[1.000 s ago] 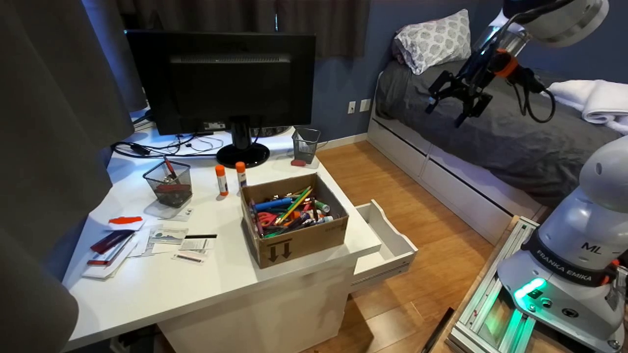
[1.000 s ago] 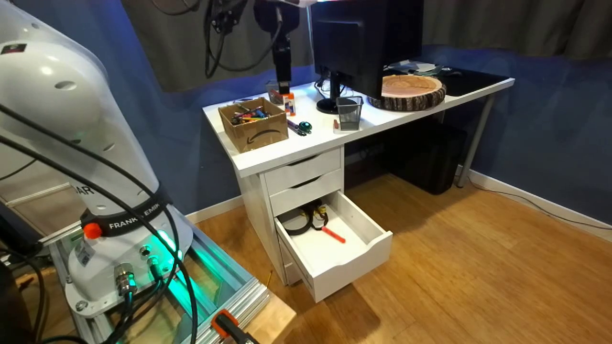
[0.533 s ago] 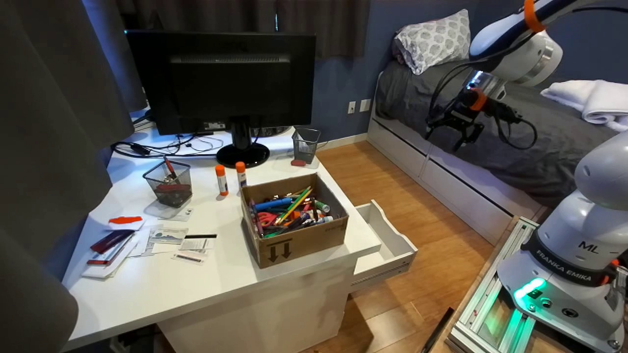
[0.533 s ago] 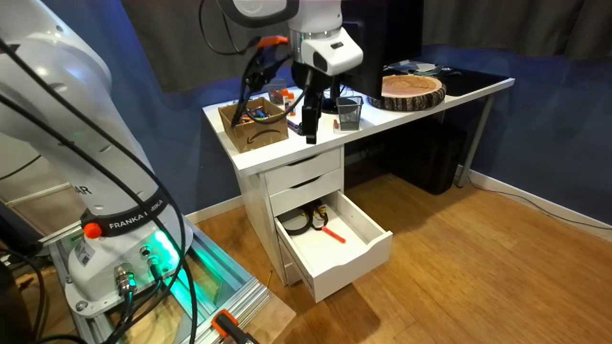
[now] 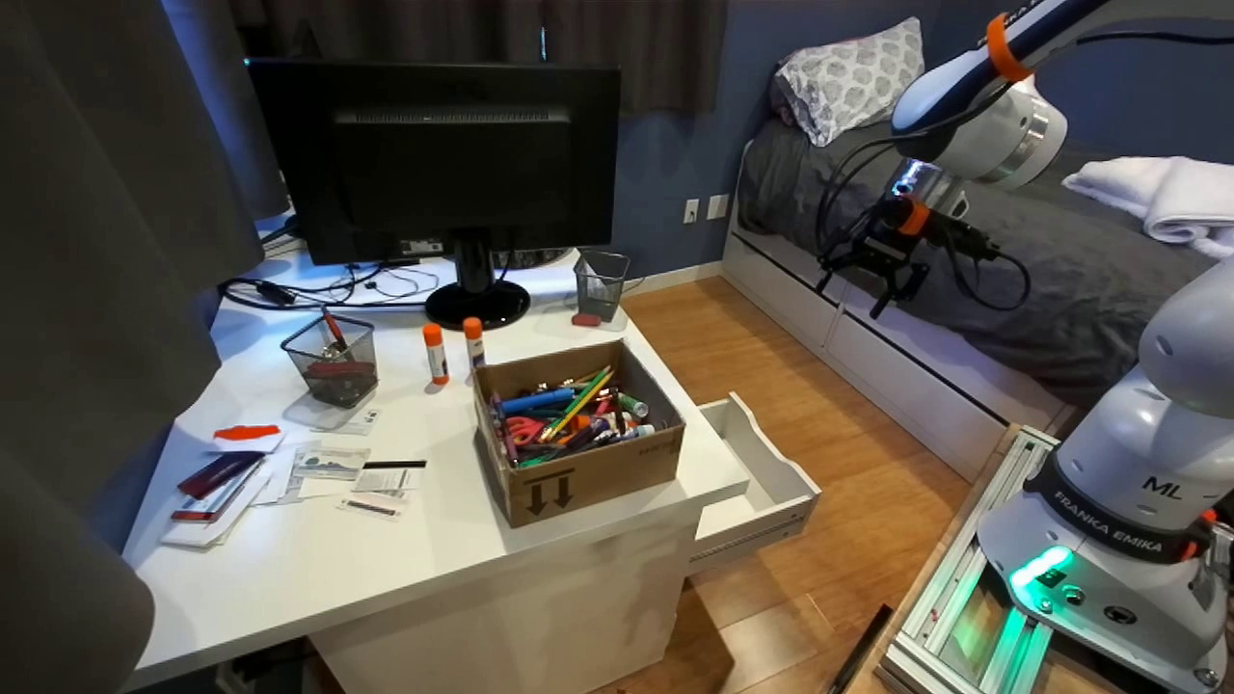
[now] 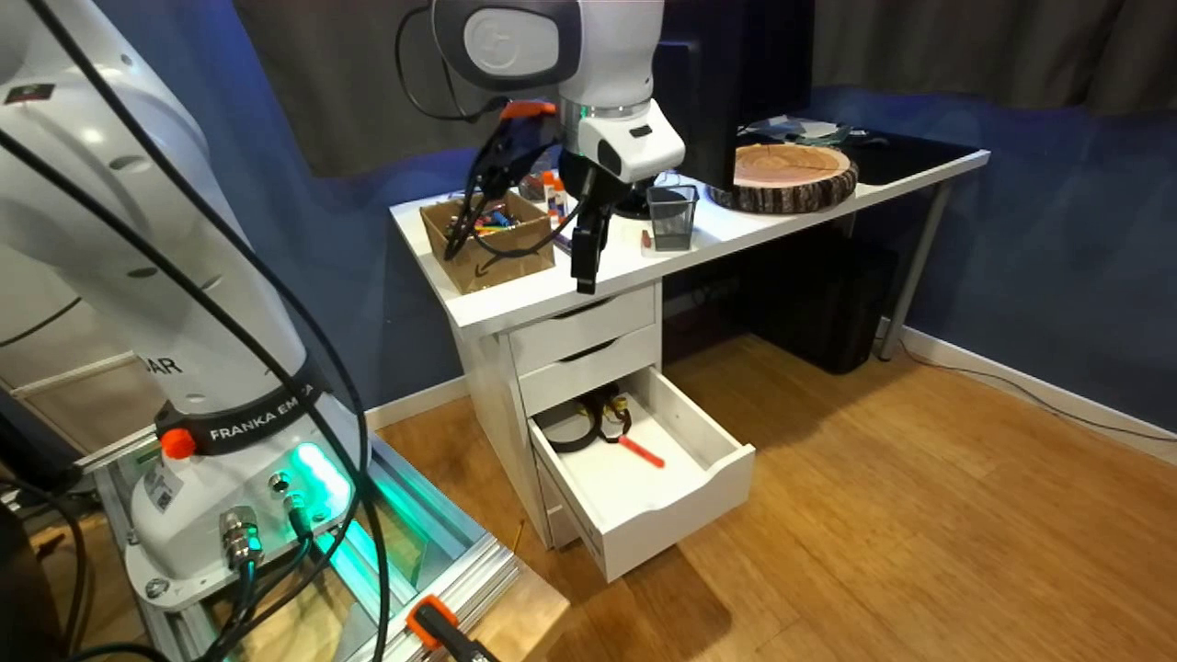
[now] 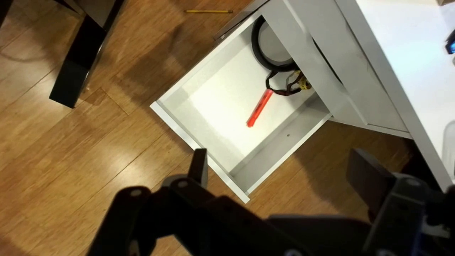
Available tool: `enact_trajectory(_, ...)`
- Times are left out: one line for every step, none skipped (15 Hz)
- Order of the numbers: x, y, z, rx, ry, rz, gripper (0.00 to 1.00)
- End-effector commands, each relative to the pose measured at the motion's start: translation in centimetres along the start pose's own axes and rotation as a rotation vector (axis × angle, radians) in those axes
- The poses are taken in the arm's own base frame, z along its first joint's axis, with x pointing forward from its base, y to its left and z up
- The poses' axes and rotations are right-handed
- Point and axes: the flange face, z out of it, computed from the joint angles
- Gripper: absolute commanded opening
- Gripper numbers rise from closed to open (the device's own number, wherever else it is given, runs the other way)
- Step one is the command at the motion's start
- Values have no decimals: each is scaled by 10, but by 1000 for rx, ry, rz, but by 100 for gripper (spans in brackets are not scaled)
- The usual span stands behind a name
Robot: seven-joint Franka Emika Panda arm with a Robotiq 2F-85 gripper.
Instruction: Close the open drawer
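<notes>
The white drawer (image 6: 680, 519) is pulled far out of the white desk cabinet, below two shut drawers; it also shows in the other views (image 5: 757, 535) (image 7: 217, 113). In it lie a red stick-like item (image 6: 641, 451), a black ring (image 7: 261, 58) and a dark strap-like item with yellow (image 7: 304, 82). My gripper (image 7: 280, 165) is open with nothing between its fingers. It hangs in the air well above the drawer, touching nothing, as both exterior views show (image 5: 851, 295) (image 6: 587, 267). In the wrist view its left finger overlaps the drawer's front edge.
A cardboard box of pens (image 5: 578, 482) stands on the desk corner (image 6: 515, 311) near the gripper. A mesh cup (image 6: 672, 219) and a monitor (image 5: 434, 164) stand behind. A pencil (image 7: 208, 11) lies on the floor. The bed (image 5: 925, 251) is beyond the arm.
The arm has brought the gripper down from higher up, mostly in the first half second, then a little lower and sideways. The drawer and its contents have not moved.
</notes>
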Motion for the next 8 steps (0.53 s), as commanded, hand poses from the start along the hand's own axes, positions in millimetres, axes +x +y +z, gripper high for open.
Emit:
enact_trajectory(12,-2,6,-6,-15,51,100)
enact_trajectory(24,-1,15,-18,-22,96,100)
enact_trajectory(37,5,25,-29,-25,155,100)
enact_trajectory(48,12,33,-36,-23,208,100)
enact_trajectory(60,20,42,-44,-23,261,100)
enact_trajectory(72,29,51,-49,-21,310,100)
enact_trajectory(84,37,61,-58,-24,359,100)
enact_trajectory(95,45,70,-67,-17,410,100)
